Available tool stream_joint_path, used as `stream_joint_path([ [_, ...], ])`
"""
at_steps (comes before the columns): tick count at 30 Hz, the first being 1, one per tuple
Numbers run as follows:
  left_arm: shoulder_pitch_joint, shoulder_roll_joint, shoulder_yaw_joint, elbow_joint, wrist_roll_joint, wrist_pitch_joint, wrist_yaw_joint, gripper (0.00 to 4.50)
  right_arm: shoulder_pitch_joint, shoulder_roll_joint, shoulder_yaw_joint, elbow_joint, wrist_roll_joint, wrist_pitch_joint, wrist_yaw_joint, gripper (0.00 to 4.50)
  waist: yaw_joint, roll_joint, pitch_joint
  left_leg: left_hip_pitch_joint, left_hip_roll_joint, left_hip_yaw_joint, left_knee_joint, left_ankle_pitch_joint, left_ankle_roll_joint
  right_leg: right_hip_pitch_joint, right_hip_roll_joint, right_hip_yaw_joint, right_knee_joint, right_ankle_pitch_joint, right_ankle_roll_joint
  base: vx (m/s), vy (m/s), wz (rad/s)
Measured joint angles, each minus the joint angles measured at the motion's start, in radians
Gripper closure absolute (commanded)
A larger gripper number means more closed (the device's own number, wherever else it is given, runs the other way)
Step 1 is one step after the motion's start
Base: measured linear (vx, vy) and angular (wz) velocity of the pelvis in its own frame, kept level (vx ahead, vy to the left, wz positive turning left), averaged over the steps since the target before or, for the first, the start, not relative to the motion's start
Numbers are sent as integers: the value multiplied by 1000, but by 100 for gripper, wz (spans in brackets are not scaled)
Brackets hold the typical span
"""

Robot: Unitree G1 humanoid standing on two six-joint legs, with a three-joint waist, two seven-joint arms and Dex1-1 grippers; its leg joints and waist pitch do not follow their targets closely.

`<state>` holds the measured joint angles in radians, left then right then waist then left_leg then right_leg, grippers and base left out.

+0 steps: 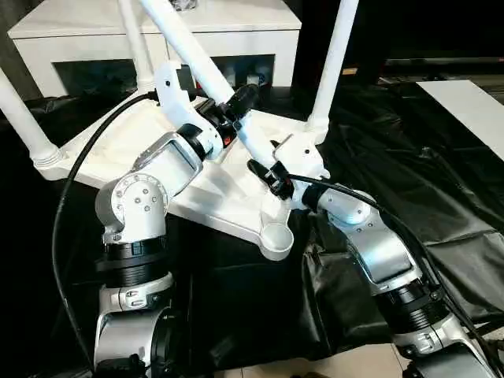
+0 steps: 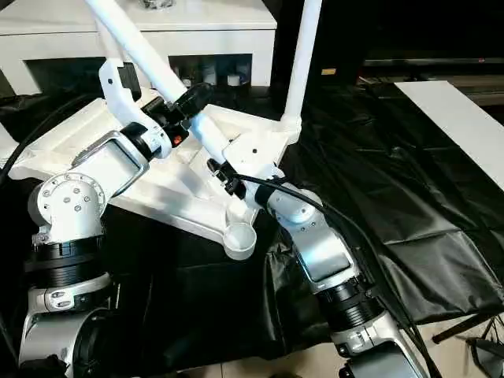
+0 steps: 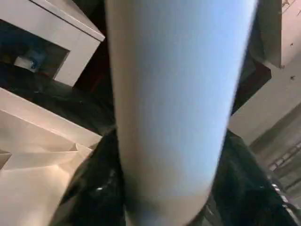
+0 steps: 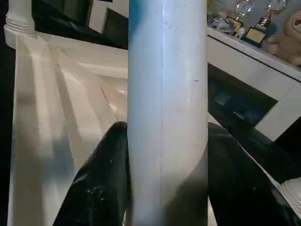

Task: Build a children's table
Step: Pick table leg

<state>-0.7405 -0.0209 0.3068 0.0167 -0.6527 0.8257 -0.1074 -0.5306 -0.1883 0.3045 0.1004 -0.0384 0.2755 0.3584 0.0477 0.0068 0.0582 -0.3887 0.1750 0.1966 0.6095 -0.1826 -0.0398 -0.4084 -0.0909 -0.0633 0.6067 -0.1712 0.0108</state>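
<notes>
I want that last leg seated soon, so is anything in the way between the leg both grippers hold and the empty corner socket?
Nothing visible blocks it. The leg is held by the left gripper and the right gripper, slanting over the tabletop. The empty socket lies open at the near corner, below the right gripper.

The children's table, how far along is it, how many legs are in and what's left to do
Three legs already stand in corner sockets of the upturned tabletop: far left, back and far right. The fourth leg is in hand, slanted, gripped by both the left gripper and right gripper. The near corner socket is still empty, so seating that leg there remains.
</notes>
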Motion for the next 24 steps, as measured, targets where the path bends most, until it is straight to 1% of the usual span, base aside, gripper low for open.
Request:
stream_joint_path([
  [2,0,0,0,1,0,0,4,237,0,1,0,3,-2,-1,0,269,-2,0,0,0,0,0,0,0,0,0,0,0,0,0,0,0,0,0],
  [3,0,0,0,1,0,-1,4,237,0,2,-1,3,-3,-3,0,269,-3,0,0,0,0,0,0,0,0,0,0,0,0,0,0,0,0,0],
  [5,0,0,0,1,0,-1,4,260,-2,6,-2,8,-5,-5,0,269,-5,0,0,0,0,0,0,0,0,0,0,0,0,0,0,0,0,0],
  [8,0,5,0,2,1,-4,4,269,-11,11,-2,21,-11,-10,-1,269,-10,0,0,0,0,0,0,0,0,0,0,0,0,0,0,0,0,0],
  [9,0,8,0,2,1,-7,4,270,-12,12,-2,22,-13,-13,-2,213,-11,0,0,0,0,0,0,0,0,0,0,0,0,0,0,0,0,0],
  [10,0,14,-3,2,1,-10,2,271,-12,19,-5,22,-5,-14,1,199,-11,0,0,0,0,0,0,0,0,0,0,0,0,0,0,0,0,0],
  [11,0,23,-10,2,2,-10,-5,271,-12,27,-15,23,13,-11,13,199,-12,-1,0,0,0,0,0,0,0,0,0,0,0,0,0,0,0,0],
  [13,0,65,-45,2,12,0,-42,271,-11,49,-65,8,114,30,71,197,-13,-1,1,0,0,0,0,0,0,0,0,0,0,0,0,0,0,0],
  [14,0,75,-52,2,15,4,-55,271,-11,52,-78,-6,144,44,88,172,-13,-1,1,0,0,0,0,0,0,0,0,0,0,0,0,0,0,0],
  [15,0,86,-64,1,16,10,-70,271,-11,52,-97,-23,182,66,112,160,-12,-1,1,0,0,0,0,0,0,0,0,0,0,0,0,0,0,0],
  [16,0,113,-80,0,14,32,-106,271,-10,30,-116,-55,245,108,169,156,-9,-2,1,0,0,0,0,0,0,0,0,0,0,0,0,0,0,0],
  [17,0,128,-88,0,13,44,-122,271,-9,11,-127,-73,277,126,200,154,-7,-3,1,0,0,0,0,0,0,0,0,0,0,0,0,0,0,0],
  [18,0,153,-98,-3,4,65,-159,271,-7,-25,-150,-104,337,171,263,135,-4,-3,1,0,0,0,0,0,0,0,0,0,0,0,0,0,0,0],
  [19,1,180,-115,-8,-8,83,-193,271,-2,-65,-165,-126,385,207,314,135,-1,-3,1,0,0,0,0,0,0,1,0,0,1,0,0,0,0,0],
  [20,2,201,-123,-18,-19,97,-221,271,4,-96,-189,-139,420,234,352,121,2,-3,1,1,0,0,1,0,1,1,0,0,1,0,0,0,0,0],
  [23,2,256,-150,-35,-39,113,-315,271,7,-167,-264,-139,512,317,446,108,6,-3,1,2,0,0,1,0,0,1,0,1,3,0,0,0,0,0],
  [24,2,277,-167,-36,-52,119,-364,271,5,-193,-287,-136,548,356,481,97,8,-3,1,3,0,0,1,0,0,1,0,1,4,0,0,0,0,0],
])
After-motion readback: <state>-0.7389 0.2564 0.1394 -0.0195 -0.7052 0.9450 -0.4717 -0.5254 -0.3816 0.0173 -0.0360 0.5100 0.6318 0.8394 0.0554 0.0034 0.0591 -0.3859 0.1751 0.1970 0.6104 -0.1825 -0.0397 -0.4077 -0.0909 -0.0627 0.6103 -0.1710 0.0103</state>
